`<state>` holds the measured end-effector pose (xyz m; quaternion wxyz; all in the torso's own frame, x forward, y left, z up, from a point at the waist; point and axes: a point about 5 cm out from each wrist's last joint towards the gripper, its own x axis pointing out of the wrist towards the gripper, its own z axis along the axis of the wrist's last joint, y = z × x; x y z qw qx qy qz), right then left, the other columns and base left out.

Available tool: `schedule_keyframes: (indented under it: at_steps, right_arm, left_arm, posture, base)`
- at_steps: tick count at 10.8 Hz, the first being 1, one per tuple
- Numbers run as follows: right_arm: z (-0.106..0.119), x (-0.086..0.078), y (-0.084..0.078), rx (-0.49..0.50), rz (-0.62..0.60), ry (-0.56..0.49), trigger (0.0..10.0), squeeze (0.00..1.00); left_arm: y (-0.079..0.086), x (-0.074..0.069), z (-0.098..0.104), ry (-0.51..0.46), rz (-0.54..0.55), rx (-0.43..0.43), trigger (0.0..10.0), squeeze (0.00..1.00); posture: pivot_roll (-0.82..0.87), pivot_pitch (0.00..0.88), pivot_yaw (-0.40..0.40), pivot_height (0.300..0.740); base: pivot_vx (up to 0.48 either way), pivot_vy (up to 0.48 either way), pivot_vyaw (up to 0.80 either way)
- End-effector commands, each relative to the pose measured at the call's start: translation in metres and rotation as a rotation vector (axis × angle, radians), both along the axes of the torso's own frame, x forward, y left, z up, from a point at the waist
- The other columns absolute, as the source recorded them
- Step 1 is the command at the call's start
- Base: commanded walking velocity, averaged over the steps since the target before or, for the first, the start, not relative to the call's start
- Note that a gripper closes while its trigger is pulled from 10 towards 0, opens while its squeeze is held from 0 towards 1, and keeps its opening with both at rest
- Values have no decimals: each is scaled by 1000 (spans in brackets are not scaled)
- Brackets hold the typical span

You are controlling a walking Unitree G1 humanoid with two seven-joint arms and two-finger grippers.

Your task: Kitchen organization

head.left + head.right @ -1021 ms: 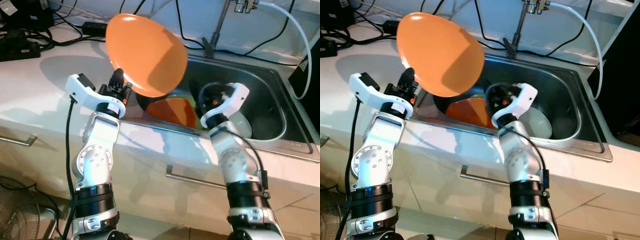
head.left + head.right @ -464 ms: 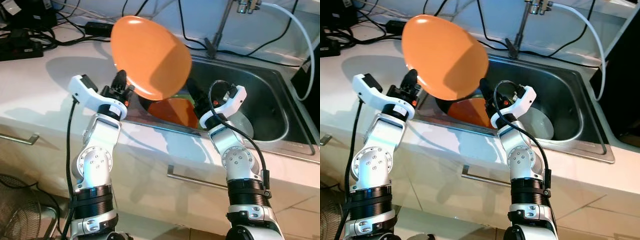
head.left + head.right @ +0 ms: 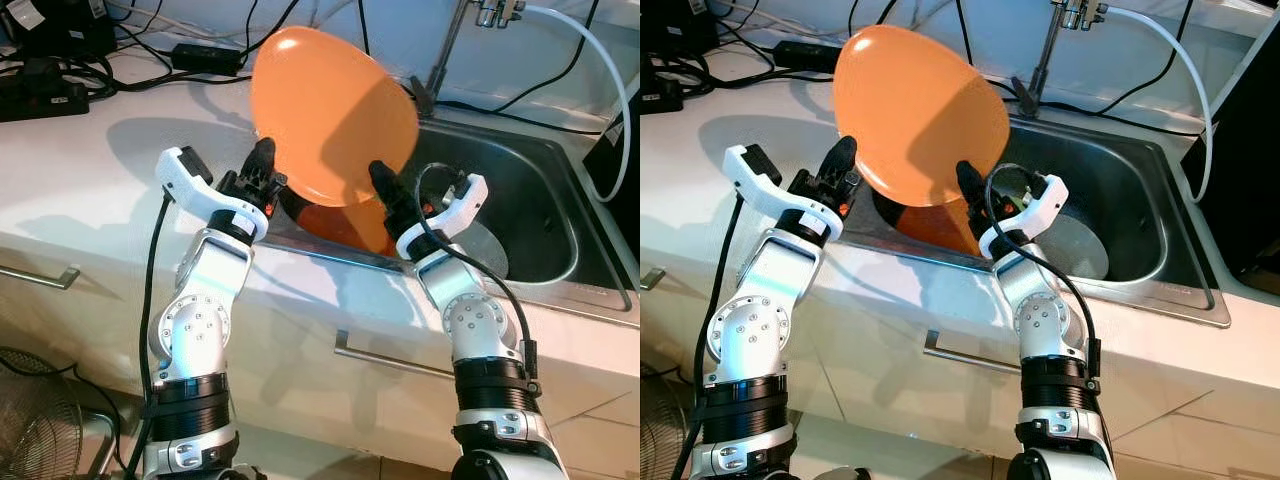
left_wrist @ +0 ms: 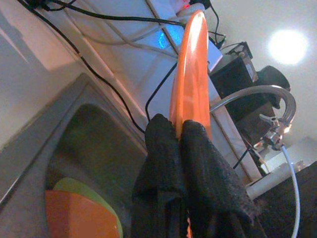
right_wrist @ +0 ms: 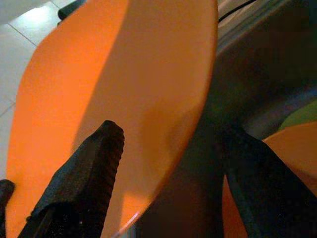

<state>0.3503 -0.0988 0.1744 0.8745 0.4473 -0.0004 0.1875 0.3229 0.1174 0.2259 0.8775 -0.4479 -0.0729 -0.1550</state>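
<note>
The left hand point(image 3: 268, 170) pinched the lower rim of the orange plate point(image 3: 330, 115), which stood tilted on edge above the sink point(image 3: 540, 200) at the counter point(image 3: 90, 170). At four o'clock of the plate, the right hand point(image 5: 168, 163) was spread, straddling the plate's edge.

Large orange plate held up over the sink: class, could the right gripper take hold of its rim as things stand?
Probably yes. The right gripper is open with the rim of the large orange plate between its fingers, nothing in between. The left gripper grips the opposite edge, steadying it.
</note>
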Motion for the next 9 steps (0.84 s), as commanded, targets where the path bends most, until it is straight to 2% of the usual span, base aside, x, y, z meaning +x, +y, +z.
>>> schedule_keyframes:
  at_steps: [1, 6, 7, 9]
  right_arm:
    - [6, 2, 1, 13, 3, -17, 10000, 0]
    - [13, 5, -1, 61, -22, -26, 10000, 0]
    - [15, 6, -1, 71, -26, -28, 0, 0]
    - [20, 7, -2, 104, -23, -47, 0, 0]
  left_arm:
    - [-7, -5, 13, -74, -50, -14, 10000, 0]
    - [-11, -6, 8, -65, -102, 21, 10000, 0]
    - [-12, -6, 6, -56, -104, 28, 10000, 0]
    - [-13, -5, 4, -45, -108, 49, 10000, 0]
  posture:
    - [153, 79, -73, 740]
    - [153, 79, -70, 740]
    - [152, 79, -70, 740]
    - [154, 77, -70, 740]
  base:
    - [0, 0, 0]
    - [0, 0, 0]
    - [0, 0, 0]
    - [0, 0, 0]
